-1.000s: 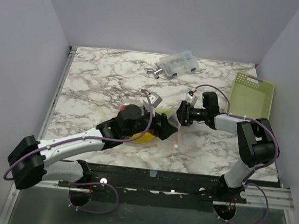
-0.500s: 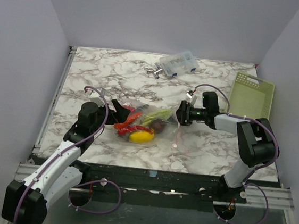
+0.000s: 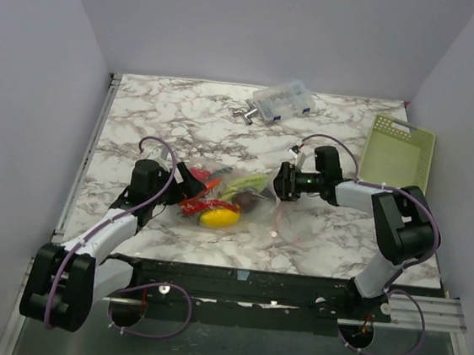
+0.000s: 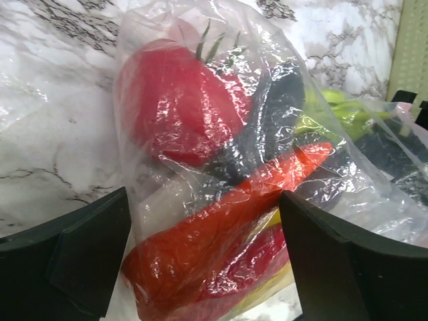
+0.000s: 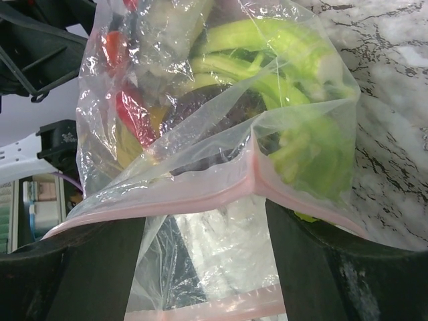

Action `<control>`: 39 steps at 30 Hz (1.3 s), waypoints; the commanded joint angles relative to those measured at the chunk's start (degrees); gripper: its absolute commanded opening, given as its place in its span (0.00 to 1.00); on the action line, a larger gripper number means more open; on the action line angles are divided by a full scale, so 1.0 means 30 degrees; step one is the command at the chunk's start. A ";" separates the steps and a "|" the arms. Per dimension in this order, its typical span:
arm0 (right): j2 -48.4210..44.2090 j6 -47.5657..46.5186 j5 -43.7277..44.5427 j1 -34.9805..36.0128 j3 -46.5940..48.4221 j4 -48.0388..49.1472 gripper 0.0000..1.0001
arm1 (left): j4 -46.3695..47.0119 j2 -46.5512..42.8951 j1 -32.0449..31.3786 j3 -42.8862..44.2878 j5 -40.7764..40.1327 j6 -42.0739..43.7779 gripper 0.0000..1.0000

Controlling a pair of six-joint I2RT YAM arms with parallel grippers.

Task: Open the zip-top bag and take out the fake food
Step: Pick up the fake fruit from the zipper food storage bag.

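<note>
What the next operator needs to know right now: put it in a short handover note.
Left gripper: jaws open, astride the closed end of the zip-top bag.
Right gripper: jaws open at the bag's mouth; no firm grip visible.
The bag lies between both grippers, and its pink zipper strips appear parted.
Done: bag opened.
Left: all the fake food is inside; get it out.

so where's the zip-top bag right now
In the top view, the zip-top bag lies near the centre, between the left claw and the right claw.
</note>
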 commanded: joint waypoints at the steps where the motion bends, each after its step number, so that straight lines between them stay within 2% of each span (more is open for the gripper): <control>1: 0.0551 -0.0456 -0.0336 0.0465 0.0781 -0.0368 0.76 | 0.1231 0.0829 0.0043 -0.0192 0.1924 -0.0319 0.83; 10: 0.1035 -0.0721 -0.0028 0.1139 0.1419 -0.1179 0.76 | 0.2473 0.2618 -0.1203 -0.0141 0.2736 -0.0795 0.64; 13: 0.1113 -0.0934 0.0188 0.1206 0.1633 -0.1566 0.79 | 0.3110 0.3281 -0.1492 -0.0160 0.2876 -0.1172 0.56; 19: 0.0561 -0.2179 0.2549 0.1203 0.1713 -0.3214 0.81 | 0.3413 0.3372 -0.1471 -0.0560 0.2175 -0.1377 0.48; 21: -0.0089 -0.2464 0.3617 0.1186 0.1591 -0.3562 0.76 | 0.3049 0.3074 -0.1424 -0.0604 0.1737 -0.1268 0.41; 24: -0.1177 -0.2561 0.5333 0.1206 0.1103 -0.3594 0.71 | 0.2603 0.2671 -0.1296 -0.0683 0.1341 -0.1006 0.39; 27: -0.1944 -0.2454 0.6530 0.1208 0.0596 -0.3232 0.61 | 0.2561 0.2669 -0.1211 -0.0743 0.1385 -0.0894 0.39; 33: -0.0427 -0.1736 0.4245 0.1208 0.1323 -0.2911 0.64 | 0.3700 0.3676 -0.1233 -0.0874 0.2322 -0.1193 0.36; 39: 0.0560 -0.1614 0.3673 0.1341 0.1761 -0.3105 0.72 | 0.4057 0.3995 -0.1233 -0.1087 0.2685 -0.1212 0.34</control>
